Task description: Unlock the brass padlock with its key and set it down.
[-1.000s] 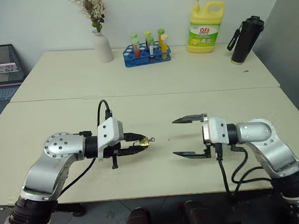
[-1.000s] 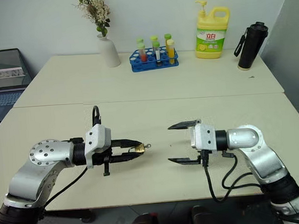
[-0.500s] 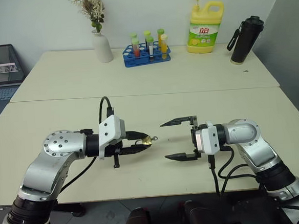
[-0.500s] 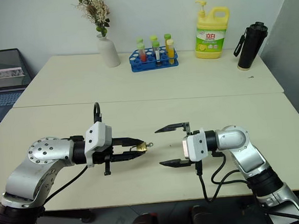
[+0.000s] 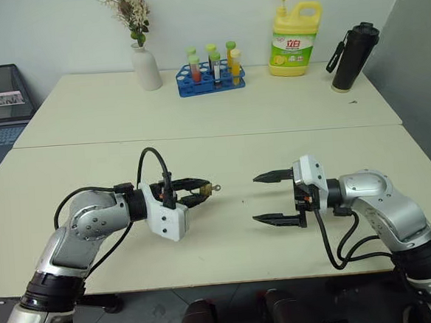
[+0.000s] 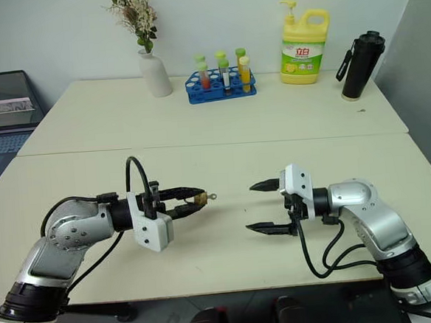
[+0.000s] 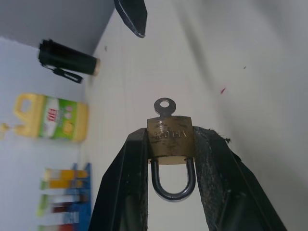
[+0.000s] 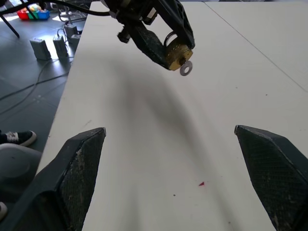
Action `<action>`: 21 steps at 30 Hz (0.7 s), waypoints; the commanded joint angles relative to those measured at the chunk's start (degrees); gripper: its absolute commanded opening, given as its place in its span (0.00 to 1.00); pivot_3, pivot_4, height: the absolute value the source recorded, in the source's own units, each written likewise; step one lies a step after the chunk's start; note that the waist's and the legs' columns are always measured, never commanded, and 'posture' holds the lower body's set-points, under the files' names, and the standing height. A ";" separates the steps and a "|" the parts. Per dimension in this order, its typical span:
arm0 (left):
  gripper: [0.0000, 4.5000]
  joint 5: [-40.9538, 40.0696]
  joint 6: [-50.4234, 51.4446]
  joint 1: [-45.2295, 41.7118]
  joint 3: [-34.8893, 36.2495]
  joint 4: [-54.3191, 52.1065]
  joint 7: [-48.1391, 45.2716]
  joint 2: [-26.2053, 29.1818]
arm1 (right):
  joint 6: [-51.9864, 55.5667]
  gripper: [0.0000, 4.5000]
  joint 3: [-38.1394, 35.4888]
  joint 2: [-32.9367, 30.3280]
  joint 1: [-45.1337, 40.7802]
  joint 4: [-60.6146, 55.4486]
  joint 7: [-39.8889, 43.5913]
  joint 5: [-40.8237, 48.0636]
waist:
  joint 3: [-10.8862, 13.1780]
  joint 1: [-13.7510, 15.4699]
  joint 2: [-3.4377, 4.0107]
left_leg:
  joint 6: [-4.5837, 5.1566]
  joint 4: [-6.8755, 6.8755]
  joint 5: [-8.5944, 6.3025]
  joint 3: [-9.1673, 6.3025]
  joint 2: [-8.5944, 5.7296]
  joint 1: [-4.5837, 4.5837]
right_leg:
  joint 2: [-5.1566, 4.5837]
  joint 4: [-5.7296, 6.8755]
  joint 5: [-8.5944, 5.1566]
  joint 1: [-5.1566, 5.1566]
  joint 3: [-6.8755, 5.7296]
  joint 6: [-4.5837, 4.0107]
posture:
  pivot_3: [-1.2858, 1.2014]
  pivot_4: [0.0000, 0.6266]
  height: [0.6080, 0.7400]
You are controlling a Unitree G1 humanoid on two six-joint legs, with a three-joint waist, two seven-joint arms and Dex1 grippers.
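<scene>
Key (image 7: pixel 165 107) blade hidden inside brass padlock (image 7: pixel 170 139), ring head showing; left gripper (image 7: pixel 169 159) fingers pinch its body, right gripper (image 5: pixel 270 198) fingers spread.

A: What colours mark the held item?
B: The brass padlock (image 7: pixel 169 139) is gold with a dark silvery shackle; the key (image 7: pixel 164 106) is pale silver. The left gripper (image 7: pixel 169 159) has black fingers.

A: And the background?
B: Cream table (image 5: pixel 197 111); yellow detergent bottle (image 5: pixel 294 38) with green label; blue tube rack (image 5: pixel 211 77) holding green- and yellow-capped tubes; white vase (image 5: pixel 147 66); black flask (image 5: pixel 352 57).
</scene>
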 commanded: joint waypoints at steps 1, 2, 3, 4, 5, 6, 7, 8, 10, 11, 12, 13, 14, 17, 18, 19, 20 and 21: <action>0.21 3.54 -9.57 -1.78 1.86 2.66 7.53 -1.04 | 2.67 1.00 -2.26 0.97 0.18 -3.02 -1.35 3.16 | 0.00 -0.02 0.00 | 0.00 0.00 0.00 0.03 -0.01 0.00 | -0.01 0.00 0.00 0.00 0.01 0.01 | 0.52 0.24 1.00; 0.21 3.92 -10.62 -1.96 1.89 3.48 8.76 -1.11 | 3.16 1.00 -2.32 1.16 0.24 -3.09 -1.50 3.48 | 0.00 -0.03 0.00 | 0.00 0.00 0.00 0.03 -0.01 -0.01 | -0.02 -0.01 0.01 0.00 0.01 0.02 | 0.52 0.24 1.00; 0.21 4.15 -11.63 -2.19 1.98 4.15 9.98 -1.20 | 3.62 1.00 -2.34 1.37 0.19 -3.03 -1.61 3.76 | 0.00 -0.06 0.00 | 0.00 0.00 0.00 0.04 -0.02 -0.01 | -0.03 -0.01 0.02 0.00 0.01 0.03 | 0.52 0.24 1.00; 0.21 4.38 -12.30 -2.36 1.96 4.61 10.94 -1.17 | 3.89 1.00 -2.33 1.47 0.14 -3.00 -1.70 3.93 | 0.00 -0.09 0.00 | 0.00 0.00 0.00 0.04 -0.02 -0.01 | -0.04 -0.01 0.02 0.00 0.01 0.04 | 0.52 0.24 1.00; 0.21 4.36 -12.77 -2.54 1.87 4.93 11.70 -1.09 | 4.50 1.00 -2.35 1.62 0.02 -2.98 -1.77 4.38 | 0.00 -0.12 0.00 | 0.00 0.00 0.00 0.04 -0.01 0.00 | -0.04 0.00 0.02 0.00 0.00 0.04 | 0.52 0.24 1.00; 0.21 4.36 -13.09 -2.68 1.74 5.19 12.29 -0.98 | 4.93 1.00 -2.37 1.70 -0.08 -2.98 -1.83 4.74 | 0.00 -0.14 0.00 | 0.00 0.00 0.00 0.03 -0.01 0.00 | -0.03 0.00 0.02 0.00 -0.01 0.04 | 0.52 0.24 1.00; 0.21 4.07 -13.46 -2.88 1.46 5.36 12.70 -0.87 | 5.76 1.00 -2.38 2.01 -0.51 -2.82 -1.94 5.34 | 0.00 -0.15 0.00 | 0.00 0.00 0.00 0.02 -0.01 0.00 | -0.03 0.01 0.02 0.00 -0.03 0.04 | 0.52 0.24 1.00; 0.21 3.60 -13.63 -3.07 1.14 5.34 12.94 -0.81 | 6.70 1.00 -2.49 2.80 -1.42 -2.31 -2.46 5.87 | 0.00 -0.16 0.00 | 0.00 0.00 0.00 0.02 0.00 -0.01 | -0.03 0.01 0.02 0.00 -0.04 0.04 | 0.52 0.24 1.00; 0.21 2.82 -14.13 -3.39 0.53 5.25 13.30 -0.73 | 9.46 1.00 -3.07 4.57 -3.71 -1.33 -3.56 7.65 | 0.00 -0.29 0.00 | 0.00 0.00 0.00 0.03 0.00 0.00 | -0.03 0.02 0.02 0.00 -0.03 0.05 | 0.52 0.24 1.00; 0.21 2.66 -14.00 -3.53 0.39 5.13 13.45 -0.74 | 11.02 1.00 -3.32 5.34 -4.91 -0.83 -3.93 8.66 | 0.00 -0.32 0.00 | 0.00 0.01 0.00 0.04 0.00 0.00 | -0.03 0.03 0.03 0.00 -0.02 0.06 | 0.52 0.24 1.00; 0.21 2.39 -14.00 -3.67 0.38 5.07 13.79 -0.86 | 12.37 1.00 -3.32 5.87 -5.87 -0.56 -4.01 9.40 | 0.00 -0.32 0.00 | 0.00 0.01 0.00 0.03 0.00 0.01 | -0.02 0.04 0.03 0.00 -0.03 0.06 | 0.52 0.24 1.00; 0.21 2.25 -13.99 -3.67 0.39 4.97 14.07 -0.94 | 13.23 1.00 -3.28 6.13 -6.35 -0.53 -4.06 9.85 | 0.00 -0.33 0.00 | 0.00 0.01 0.00 0.03 0.00 0.01 | -0.02 0.05 0.03 0.00 -0.03 0.06 | 0.52 0.24 1.00; 0.21 2.29 -14.16 -3.69 0.32 4.90 14.25 -0.94 | 14.37 1.00 -3.21 6.59 -7.09 -0.45 -4.36 10.45 | 0.00 -0.30 0.00 | 0.00 0.01 0.00 0.02 0.01 0.01 | -0.02 0.05 0.03 0.00 -0.04 0.06 | 0.52 0.24 1.00; 0.21 2.08 -14.52 -3.79 -0.21 4.88 14.41 -0.79 | 17.42 1.00 -3.40 8.43 -9.92 0.68 -5.97 11.81 | 0.00 -0.29 0.00 | 0.00 0.00 0.00 0.00 0.00 -0.02 | -0.02 0.03 0.03 0.00 -0.07 0.06 | 0.52 0.24 1.00; 0.21 2.03 -14.59 -3.85 -0.36 4.93 14.45 -0.69 | 18.21 1.00 -3.43 8.71 -10.66 0.90 -6.08 12.15 | 0.00 -0.30 0.00 | 0.00 0.00 0.00 0.00 0.00 -0.02 | -0.03 0.03 0.03 0.00 -0.07 0.06 | 0.52 0.24 1.00; 0.21 2.05 -14.73 -3.91 -0.43 5.02 14.49 -0.56 | 18.92 1.00 -3.47 8.94 -11.45 1.10 -6.11 12.45 | 0.00 -0.29 0.00 | 0.00 0.00 0.00 0.00 0.00 -0.02 | -0.03 0.03 0.03 0.00 -0.07 0.06 | 0.52 0.24 1.00; 0.21 2.06 -14.84 -3.96 -0.48 5.08 14.53 -0.47 | 19.45 1.00 -3.53 9.11 -11.99 1.22 -6.14 12.64 | 0.00 -0.29 0.00 | 0.00 0.00 0.00 0.00 0.00 -0.02 | -0.03 0.03 0.04 0.00 -0.07 0.06 | 0.52 0.24 1.00; 0.21 2.06 -14.91 -3.99 -0.53 5.13 14.57 -0.39 | 19.83 1.00 -3.57 9.22 -12.34 1.30 -6.17 12.77 | 0.00 -0.29 0.00 | 0.00 0.00 0.00 0.00 -0.01 -0.02 | -0.03 0.03 0.04 0.00 -0.07 0.06 | 0.52 0.24 1.00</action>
